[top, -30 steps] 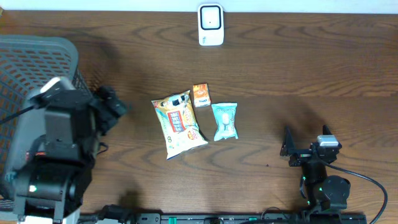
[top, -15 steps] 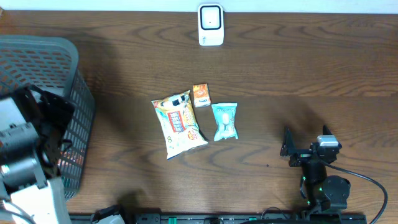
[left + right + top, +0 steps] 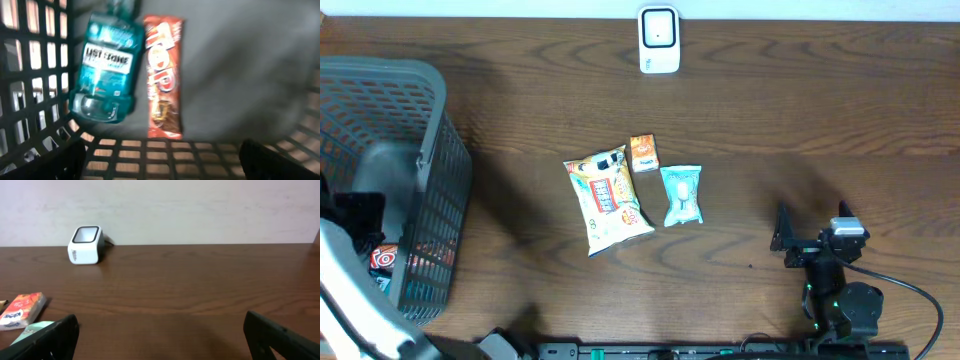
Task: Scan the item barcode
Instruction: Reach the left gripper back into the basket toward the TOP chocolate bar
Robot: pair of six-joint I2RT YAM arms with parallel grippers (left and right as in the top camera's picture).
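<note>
Left pincer (image 3: 161,152): spread wide, empty, hanging inside the basket (image 3: 380,68) at the desk's (image 3: 820,120) left, above a teal bottle (image 3: 106,65) and an orange candy bar (image 3: 163,75) lying just beside each other on its floor; right pincer (image 3: 783,238): spread, empty, near right. Scanner (image 3: 659,40): far centre, well apart from the basket; snack bag (image 3: 607,203), teal packet (image 3: 681,195) and orange packet (image 3: 643,153) lie mid-desk. Handling, as judged: take one item, likely the candy bar centred between the fingers (image 3: 67,160), pinch across its narrow width clear of bottle and mesh wall, and lift over the rim with the barcode left uncovered.
</note>
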